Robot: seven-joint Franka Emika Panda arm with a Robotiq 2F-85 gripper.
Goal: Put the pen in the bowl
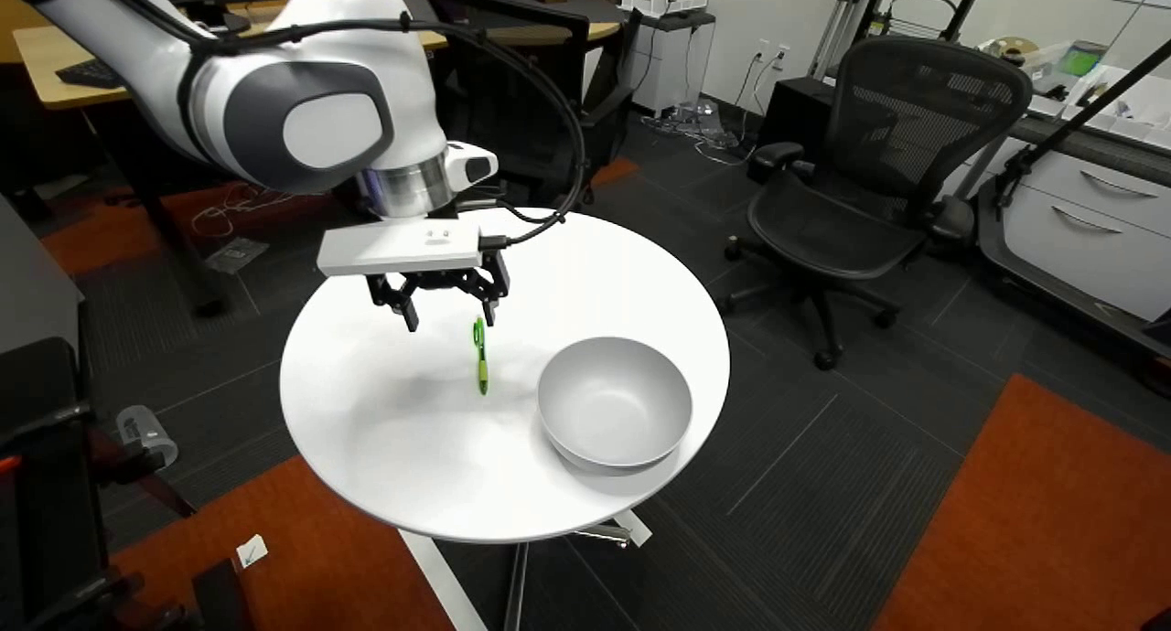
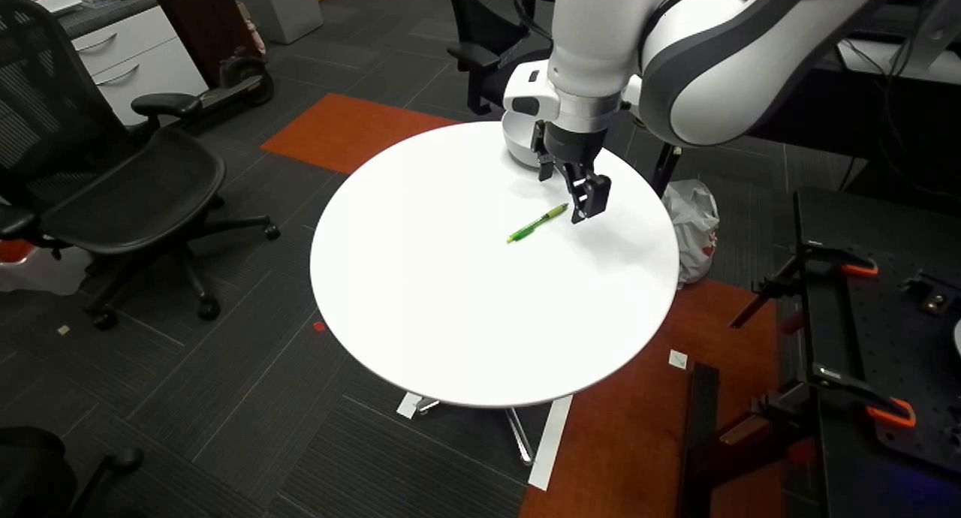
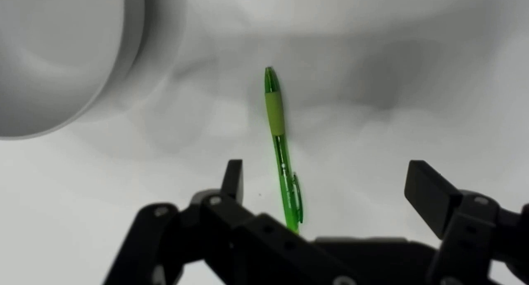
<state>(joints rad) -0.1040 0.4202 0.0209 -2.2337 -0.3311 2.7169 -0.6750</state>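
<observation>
1. Green, stick-shaped pen (image 3: 276, 113) with a side clip and a yellowish grip section: I count one, lying flat on a white, round table (image 1: 393, 457).
2. Light grey, round, smooth-walled bowl (image 1: 567, 421): one, upright on that same table, close to its edge. The pen lies outside it, near but apart.
3. Black, two-fingered gripper (image 1: 451, 326): one, at the end of my single white-and-grey arm (image 1: 334, 128).
4. I have its two black fingers (image 3: 432, 194) spread wide, the tips hanging above the table. It grips nothing, and as far as I can see it touches neither pen nor bowl.
5. On my wrist view the pen's clip end runs through the gap between the fingers, nearer the finger at the picture's left and clear of both. Its very end meets the outline of the gripper's dark body, so I cannot tell whether a bit of it is covered.
6. In an exterior view I also count two orange-and-black clamps (image 2: 862, 271) on a black bench (image 2: 901, 229), and one pale plastic bag (image 2: 692, 225) on the floor near the table.
</observation>
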